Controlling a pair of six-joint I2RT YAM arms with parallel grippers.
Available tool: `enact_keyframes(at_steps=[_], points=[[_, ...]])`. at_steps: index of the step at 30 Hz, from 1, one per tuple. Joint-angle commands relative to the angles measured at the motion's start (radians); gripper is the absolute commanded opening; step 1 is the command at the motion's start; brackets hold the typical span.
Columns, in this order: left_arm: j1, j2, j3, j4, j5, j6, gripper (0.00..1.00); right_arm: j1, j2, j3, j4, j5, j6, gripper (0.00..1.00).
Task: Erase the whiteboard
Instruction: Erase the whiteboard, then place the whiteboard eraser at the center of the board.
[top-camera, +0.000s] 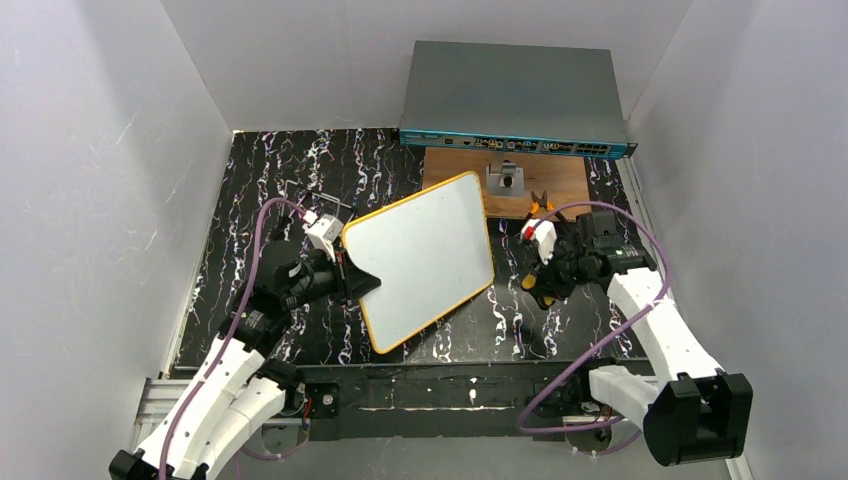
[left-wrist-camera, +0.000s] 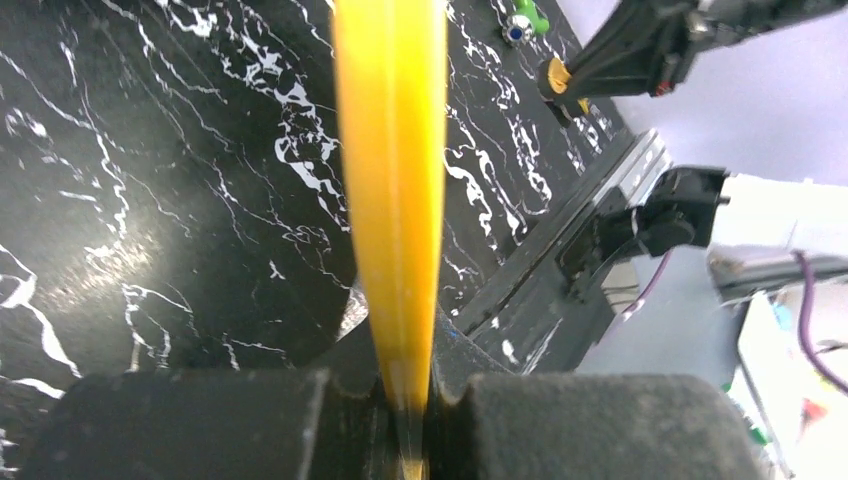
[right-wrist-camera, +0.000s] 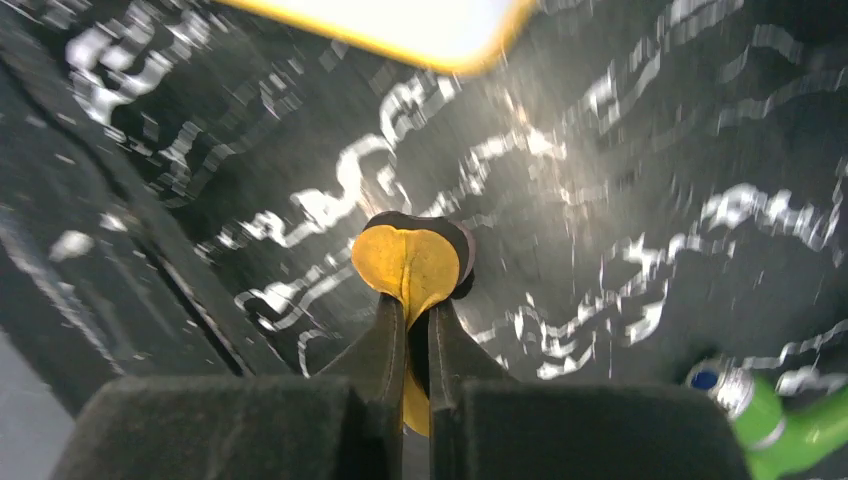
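Judging from the top view, the wipe is at or near its end: the whiteboard shows no legible marks, though faint traces cannot be ruled out. The left pincer is clenched on the board's yellow rim. Its wrist view shows that rim edge-on, running straight out from between the pads, so the board extends ahead of the pincer and appears tilted off the table. Whether its lower edge rests there cannot be told. The right pincer grasps a small bow-tie-shaped eraser, yellow with a black backing, pinched at the fingertips. The eraser hangs over bare table, apart from the board. The board's corner lies ahead of this pincer, and a green marker lies to its lower right. The left arm reaches forward with its forearm low and its wrist rolled to take the rim. The right arm is bent at the elbow with its wrist turned in toward the board. If any trace remains, the next move calls for carrying the eraser onto the face while the left grip holds firm. Otherwise it calls for lowering the board flat and releasing it.
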Motion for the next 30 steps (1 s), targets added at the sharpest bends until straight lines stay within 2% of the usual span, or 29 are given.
enact_keyframes(at_steps=[1, 3, 5, 9, 11, 13, 16, 21, 25, 27, 28, 29, 30], points=[[0.006, -0.014, 0.110, -0.054, 0.122, 0.258, 0.00, -0.075, 0.010, -0.100, 0.048, 0.157, -0.150, 0.04], [0.006, -0.019, 0.129, -0.075, 0.144, 0.287, 0.00, -0.077, 0.051, -0.127, 0.080, 0.179, -0.131, 0.12], [0.006, -0.017, 0.154, -0.113, 0.152, 0.318, 0.00, -0.078, 0.108, -0.143, 0.112, 0.198, -0.118, 0.16], [0.006, -0.005, 0.184, -0.150, 0.163, 0.363, 0.00, -0.079, 0.210, -0.118, 0.129, 0.228, -0.105, 0.36], [0.006, 0.006, 0.185, -0.146, 0.172, 0.370, 0.00, -0.083, 0.240, -0.091, 0.108, 0.224, -0.095, 0.49], [0.006, 0.015, 0.183, -0.138, 0.181, 0.373, 0.00, -0.094, 0.250, -0.049, 0.051, 0.187, -0.099, 0.69], [0.006, 0.019, 0.179, -0.136, 0.190, 0.394, 0.00, -0.111, 0.208, -0.014, -0.005, 0.149, -0.126, 0.75], [0.006, 0.021, 0.194, -0.145, 0.238, 0.456, 0.00, -0.139, 0.062, 0.054, -0.120, 0.074, -0.203, 0.79], [0.006, 0.015, 0.184, -0.087, 0.325, 0.479, 0.00, -0.143, -0.087, 0.194, -0.289, -0.186, -0.303, 0.80], [0.006, 0.017, 0.179, -0.063, 0.357, 0.514, 0.00, -0.142, -0.146, 0.262, -0.286, -0.298, -0.297, 0.91], [0.006, 0.021, 0.182, -0.057, 0.373, 0.536, 0.00, -0.142, -0.161, 0.300, -0.267, -0.338, -0.260, 0.92], [0.005, 0.031, 0.187, -0.057, 0.384, 0.557, 0.00, -0.141, -0.159, 0.354, -0.277, -0.380, -0.241, 0.98], [0.006, 0.042, 0.194, -0.058, 0.390, 0.575, 0.00, -0.137, -0.123, 0.438, -0.342, -0.425, -0.280, 0.98]])
